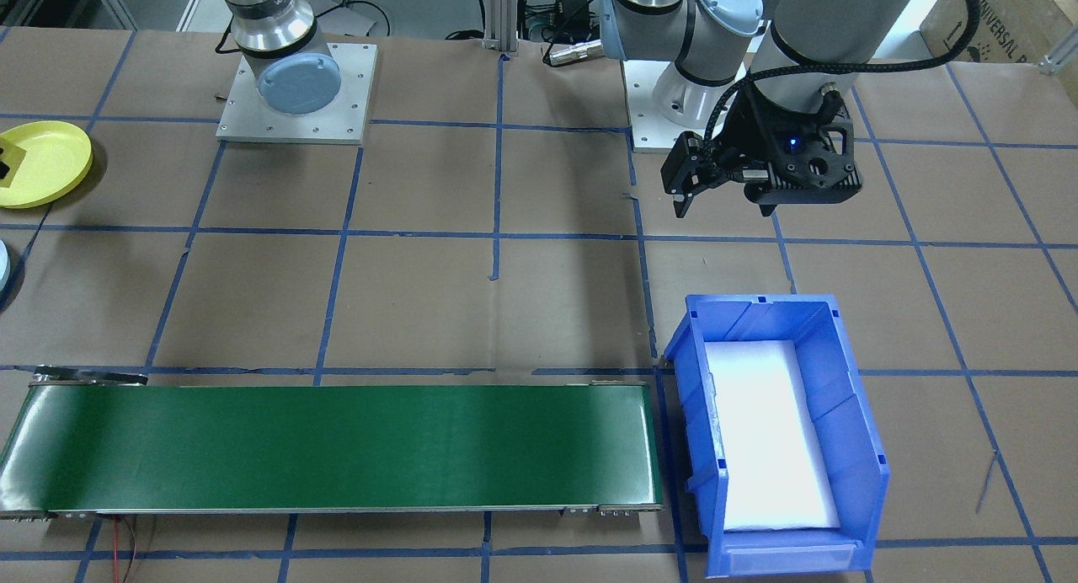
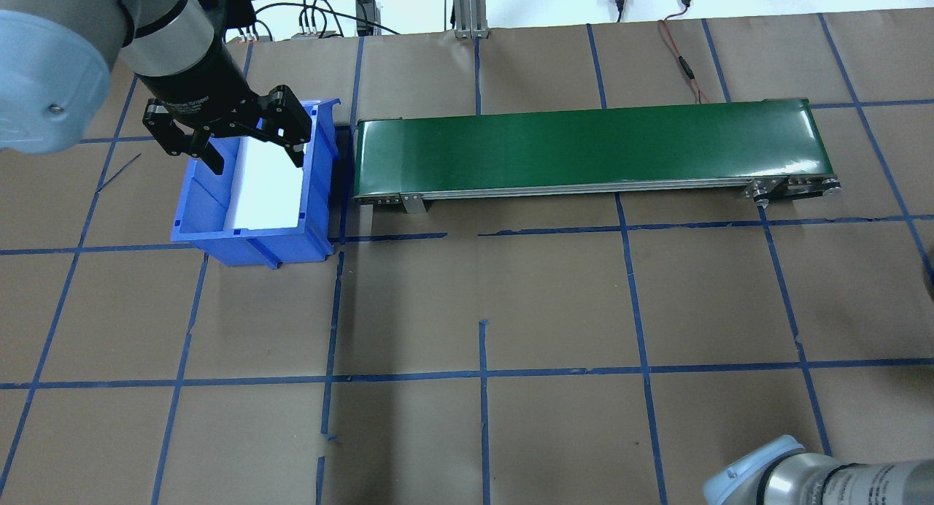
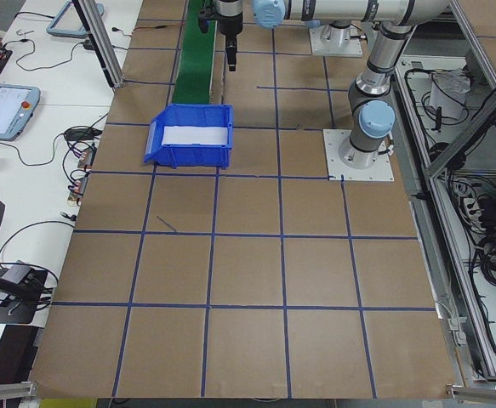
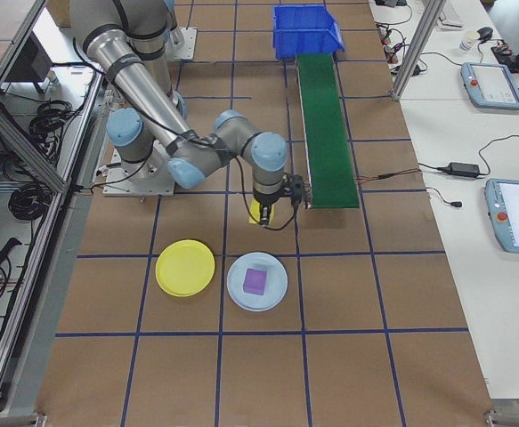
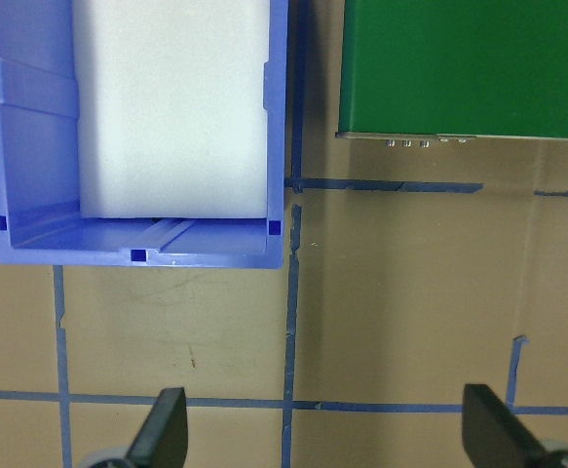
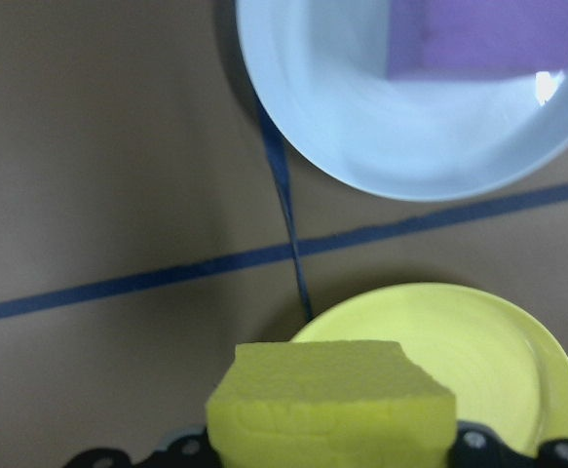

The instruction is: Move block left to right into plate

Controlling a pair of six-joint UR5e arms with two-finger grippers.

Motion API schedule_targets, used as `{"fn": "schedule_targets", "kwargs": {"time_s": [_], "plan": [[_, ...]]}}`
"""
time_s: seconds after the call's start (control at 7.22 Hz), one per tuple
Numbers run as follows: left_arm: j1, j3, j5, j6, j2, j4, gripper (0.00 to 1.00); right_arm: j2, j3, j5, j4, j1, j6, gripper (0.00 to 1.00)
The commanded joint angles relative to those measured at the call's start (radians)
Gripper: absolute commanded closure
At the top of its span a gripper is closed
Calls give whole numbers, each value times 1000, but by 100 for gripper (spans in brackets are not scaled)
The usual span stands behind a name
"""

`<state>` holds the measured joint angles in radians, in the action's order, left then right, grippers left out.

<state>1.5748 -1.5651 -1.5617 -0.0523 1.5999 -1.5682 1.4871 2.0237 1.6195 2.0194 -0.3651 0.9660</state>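
My right gripper (image 6: 332, 450) is shut on a yellow block (image 6: 332, 402), held above the table beside the near rim of the yellow plate (image 6: 478, 351). In the exterior right view the right gripper (image 4: 272, 203) hangs by the end of the green belt, with the yellow block (image 4: 261, 213) in it and the yellow plate (image 4: 185, 267) nearer the camera. A pale blue plate (image 4: 257, 282) next to it holds a purple block (image 4: 256, 280). My left gripper (image 2: 248, 136) hovers open and empty over bare table beside the blue bin (image 2: 255, 235).
A green conveyor belt (image 2: 584, 147) runs along the far side of the table beside the blue bin (image 1: 699, 414), which has a white foam liner (image 1: 771, 431). Blue tape lines grid the brown table. Both arm bases stand at the robot's edge.
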Motion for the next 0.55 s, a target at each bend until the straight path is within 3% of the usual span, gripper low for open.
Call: {"fn": "schedule_targets", "kwargs": {"time_s": [0.0,0.28,0.42], "plan": [[1,2,0,0,-2,-1,0,-11,13,-4,2,155,123,73],[1,-1,-1,0,-2,-4,0,-49,12,-26,5,155,131,62],[1,-1,0,2,-2,-4,0,-76,13,-36,28,155,140,15]]}}
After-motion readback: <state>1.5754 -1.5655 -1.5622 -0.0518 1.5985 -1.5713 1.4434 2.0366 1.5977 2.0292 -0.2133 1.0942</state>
